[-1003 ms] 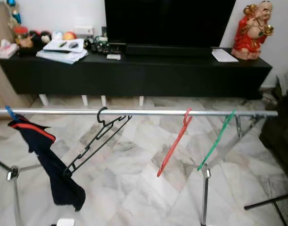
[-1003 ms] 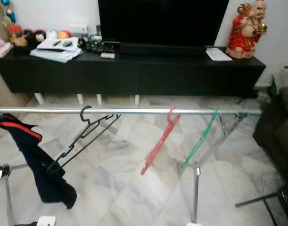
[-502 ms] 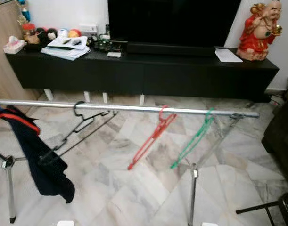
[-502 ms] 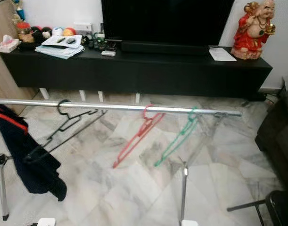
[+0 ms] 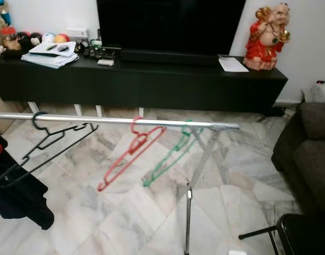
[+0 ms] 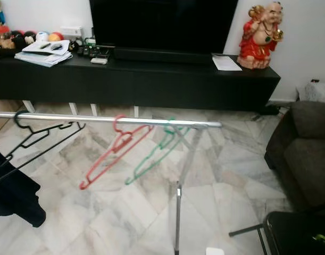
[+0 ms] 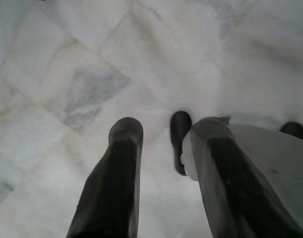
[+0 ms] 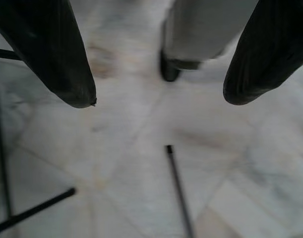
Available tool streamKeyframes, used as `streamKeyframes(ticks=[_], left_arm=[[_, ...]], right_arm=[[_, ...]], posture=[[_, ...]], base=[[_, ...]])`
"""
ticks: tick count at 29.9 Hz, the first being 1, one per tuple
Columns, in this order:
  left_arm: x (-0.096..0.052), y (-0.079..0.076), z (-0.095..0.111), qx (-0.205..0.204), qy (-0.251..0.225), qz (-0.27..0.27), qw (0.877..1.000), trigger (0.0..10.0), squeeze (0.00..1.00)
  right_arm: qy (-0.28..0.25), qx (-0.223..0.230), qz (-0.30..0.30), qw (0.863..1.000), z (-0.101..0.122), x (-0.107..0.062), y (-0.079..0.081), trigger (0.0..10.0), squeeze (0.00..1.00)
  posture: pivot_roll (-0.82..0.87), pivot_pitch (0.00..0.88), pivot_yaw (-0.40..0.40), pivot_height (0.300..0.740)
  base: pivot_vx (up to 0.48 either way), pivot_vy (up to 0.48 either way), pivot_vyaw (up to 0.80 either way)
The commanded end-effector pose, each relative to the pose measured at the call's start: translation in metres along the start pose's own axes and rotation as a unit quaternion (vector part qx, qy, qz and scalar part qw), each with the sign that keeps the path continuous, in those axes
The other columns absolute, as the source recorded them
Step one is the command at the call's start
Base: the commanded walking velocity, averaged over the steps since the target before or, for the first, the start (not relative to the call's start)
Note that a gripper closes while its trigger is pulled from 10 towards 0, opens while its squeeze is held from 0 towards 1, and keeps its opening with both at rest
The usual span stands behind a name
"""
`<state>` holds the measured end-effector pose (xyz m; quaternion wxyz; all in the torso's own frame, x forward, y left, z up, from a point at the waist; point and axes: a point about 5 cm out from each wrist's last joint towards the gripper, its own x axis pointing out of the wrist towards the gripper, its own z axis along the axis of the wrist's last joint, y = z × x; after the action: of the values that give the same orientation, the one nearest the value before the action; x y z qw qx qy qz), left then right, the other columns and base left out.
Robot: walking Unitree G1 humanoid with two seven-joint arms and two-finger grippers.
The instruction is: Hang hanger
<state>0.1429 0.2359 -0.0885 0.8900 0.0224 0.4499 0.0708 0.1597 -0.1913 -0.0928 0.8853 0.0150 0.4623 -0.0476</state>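
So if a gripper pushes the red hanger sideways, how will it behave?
The red hanger is thin and hangs from the rail only by its hook, so it would probably slide and swing easily. It looks light and fairly stiff. It might bump the green hanger close beside it.

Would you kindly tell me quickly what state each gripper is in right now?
Left gripper: open, holding nothing, pointing down at the marble floor.
Right gripper: open, holding nothing, also above the floor.

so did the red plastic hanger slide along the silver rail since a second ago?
Cannot tell. The red plastic hanger sits beside the green hanger on the silver rail; the camera moved.
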Motion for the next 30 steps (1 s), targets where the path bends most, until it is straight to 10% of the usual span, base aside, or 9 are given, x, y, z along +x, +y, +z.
streamKeyframes(ticks=[1,30], left_arm=[[-0.002,0.004,-0.007,-0.003,0.010,0.003,1.000,10.0,0.00],[0.008,-0.004,0.027,-0.002,-0.013,-0.002,1.000,10.0,0.00]], right_arm=[[0.000,0.007,0.001,1.000,0.001,0.001,0.003,10.0,0.00],[-0.008,0.021,-0.002,1.000,0.017,0.005,0.010,10.0,0.00]], posture=[[0.03,0.054,-0.029,0.740],[0.06,0.000,-0.008,0.740]], base=[[0.000,0.000,0.00],[0.000,0.000,-0.78]])
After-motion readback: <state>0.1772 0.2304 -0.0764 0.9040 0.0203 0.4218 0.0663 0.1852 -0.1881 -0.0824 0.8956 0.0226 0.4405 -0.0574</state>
